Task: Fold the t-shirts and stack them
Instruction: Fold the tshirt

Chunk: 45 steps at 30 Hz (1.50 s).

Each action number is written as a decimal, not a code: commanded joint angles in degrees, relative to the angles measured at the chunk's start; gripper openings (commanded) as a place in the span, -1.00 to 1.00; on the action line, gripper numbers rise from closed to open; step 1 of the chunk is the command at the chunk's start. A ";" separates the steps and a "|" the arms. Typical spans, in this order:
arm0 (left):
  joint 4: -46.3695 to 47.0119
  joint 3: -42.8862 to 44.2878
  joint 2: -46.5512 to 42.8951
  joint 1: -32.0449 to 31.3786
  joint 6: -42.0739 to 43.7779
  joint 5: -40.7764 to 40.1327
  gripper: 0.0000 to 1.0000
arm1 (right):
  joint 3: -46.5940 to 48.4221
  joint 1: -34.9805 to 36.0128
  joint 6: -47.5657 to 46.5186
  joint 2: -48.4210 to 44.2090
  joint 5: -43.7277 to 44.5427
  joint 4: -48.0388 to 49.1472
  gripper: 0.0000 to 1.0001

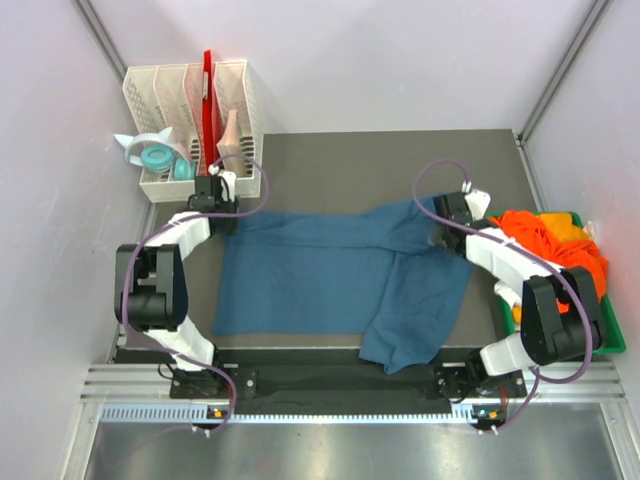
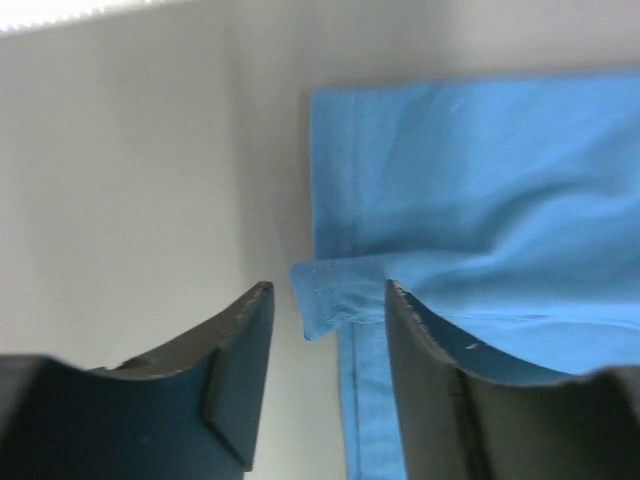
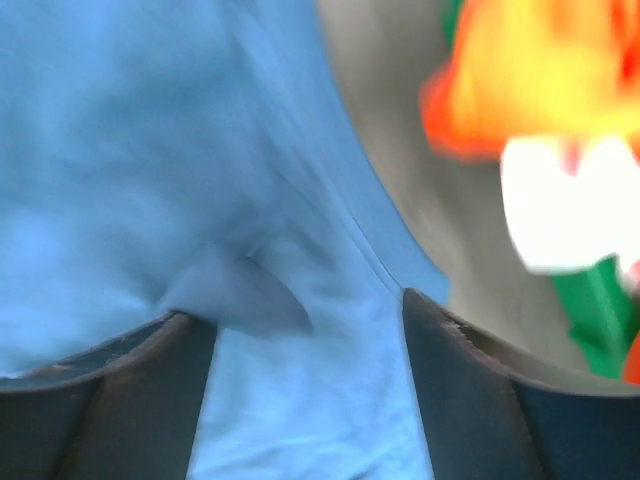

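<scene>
One flap of the large teal-blue cotton t-shirt (image 1: 320,275) reaches almost to the near edge of the grey desk (image 1: 340,165), on my right side, hanging askew from the rest. Past it the body of the shirt lies spread across the middle of the desk, fairly flat.

At its far left corner are my left fingers (image 1: 225,222), parted to a middling gap. The hemmed corner lies loose between them on a lower layer of the same cloth, touching neither finger that I can see. At the far right corner my right fingers (image 1: 440,232) stand wider apart over a small pucker in the cloth, gripping nothing.

To my right, the bright orange t-shirts (image 1: 545,240) sit heaped in the green plastic bin (image 1: 612,345), unfolded. Farthest off, at the back left, stands a white slotted plastic rack (image 1: 190,95).

I judge that I am at the end of one fold, with the far edge laid down and let go. Next I should close both sets of fingers on the cloth at the far corners. Then I should take the crooked near flap and bring it square over the body before the orange ones get their turn
</scene>
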 commanded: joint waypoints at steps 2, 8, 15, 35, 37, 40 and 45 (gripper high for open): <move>-3.54 9.45 -5.85 0.36 -4.38 6.40 0.12 | 12.08 -0.17 -5.93 -1.77 0.14 1.95 0.55; -3.72 13.50 -2.43 0.36 -6.41 9.24 0.02 | 17.70 -0.79 -8.75 3.14 1.63 1.78 0.54; -0.82 12.54 3.19 -0.43 -7.03 7.30 -0.06 | 20.08 -3.77 -5.60 10.70 -4.86 5.72 0.34; -3.01 12.71 11.02 -2.63 -3.16 5.99 -0.19 | 37.48 -5.80 -7.26 30.04 -6.62 -0.94 0.12; -3.37 12.80 11.55 -2.63 -2.98 5.89 -0.21 | 39.68 -6.32 -6.46 32.14 -6.98 -2.44 0.05; -3.63 12.80 12.08 -2.63 -2.19 5.46 -0.23 | 41.87 -6.76 -5.94 34.87 -8.21 -4.37 -0.05; -4.42 14.55 14.27 -2.63 -1.84 3.37 -0.26 | 46.36 -8.08 -4.62 39.35 -9.18 -7.46 -0.28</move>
